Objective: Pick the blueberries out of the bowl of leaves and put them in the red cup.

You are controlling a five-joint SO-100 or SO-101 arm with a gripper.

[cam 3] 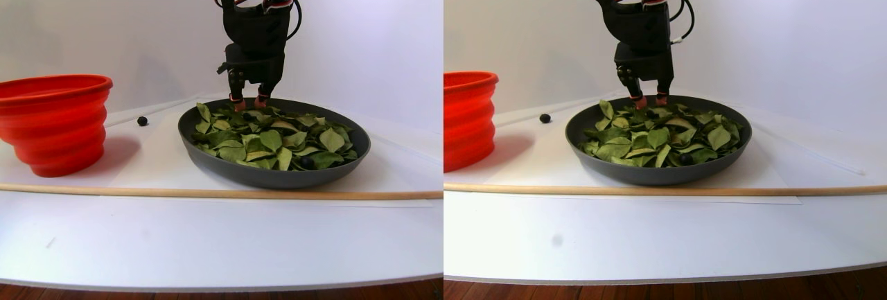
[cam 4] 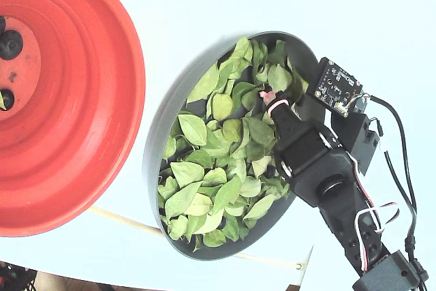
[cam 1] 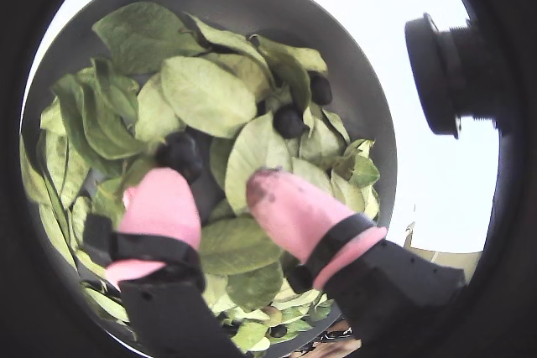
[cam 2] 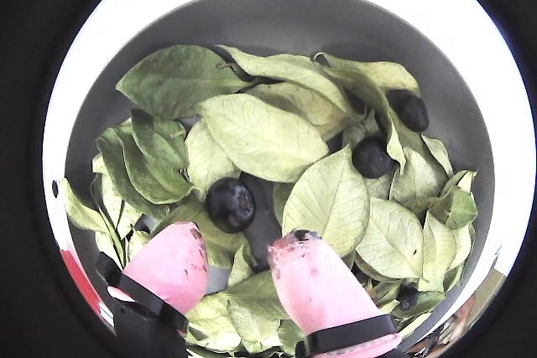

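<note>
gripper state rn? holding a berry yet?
Gripper: open, holding nothing; pink fingertips low over the leaves in the bowl, nearest blueberry just ahead of the gap, not pinched.

Matt grey bowl (cam 2: 285,18), glossy ribbed red cup (cam 4: 82,100).

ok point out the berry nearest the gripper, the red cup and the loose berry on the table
berry (cam 2: 231,204), a wrist view, middle of its dark skin
red cup (cam 4: 88,110), fixed view, its ringed inner wall
loose berry (cam 3: 142,120), stereo pair view, left half, its middle
</note>
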